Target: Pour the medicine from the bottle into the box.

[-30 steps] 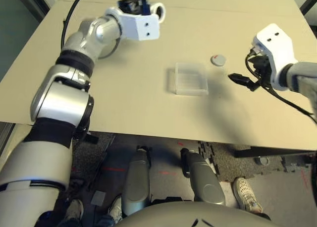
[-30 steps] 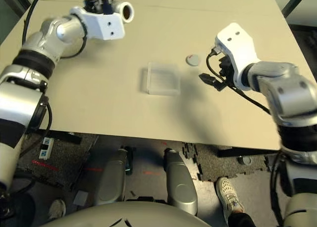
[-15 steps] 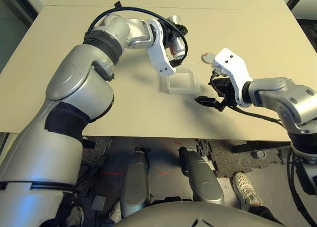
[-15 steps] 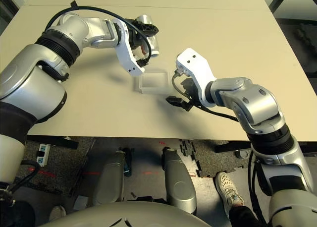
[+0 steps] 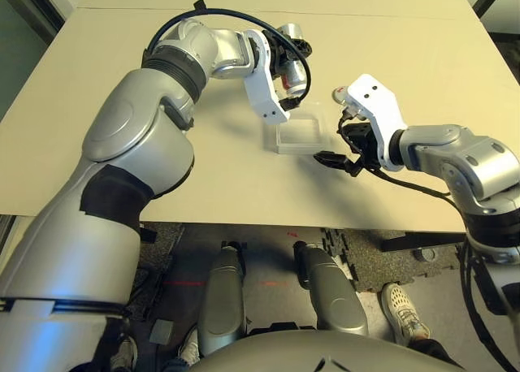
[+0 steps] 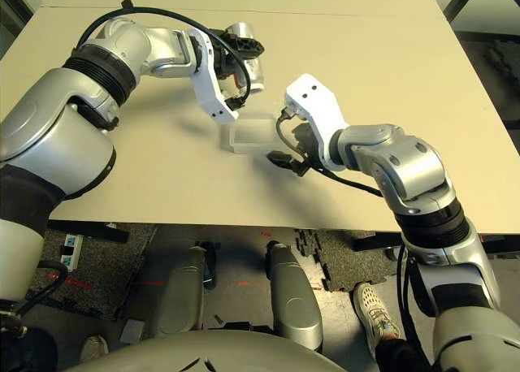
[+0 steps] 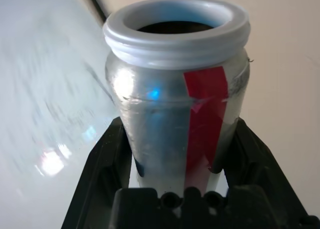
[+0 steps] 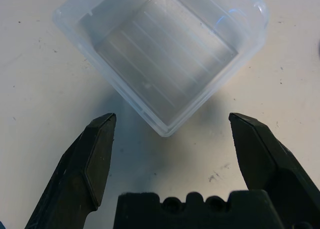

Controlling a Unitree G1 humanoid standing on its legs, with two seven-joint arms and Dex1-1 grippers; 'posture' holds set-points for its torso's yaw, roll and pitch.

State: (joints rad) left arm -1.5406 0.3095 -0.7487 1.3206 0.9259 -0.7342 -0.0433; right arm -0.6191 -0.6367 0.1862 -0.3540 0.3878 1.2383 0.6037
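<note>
Left gripper (image 7: 177,189) has swung the bottle (image 7: 177,96) in beside the box (image 8: 162,54); right gripper (image 8: 172,154) closes in opposite.

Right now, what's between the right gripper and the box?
Nothing: in the right wrist view, bare table separates the open right gripper from the clear box.

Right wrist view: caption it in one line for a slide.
Open right claw poised just short of the empty clear box on the beige table.
</note>
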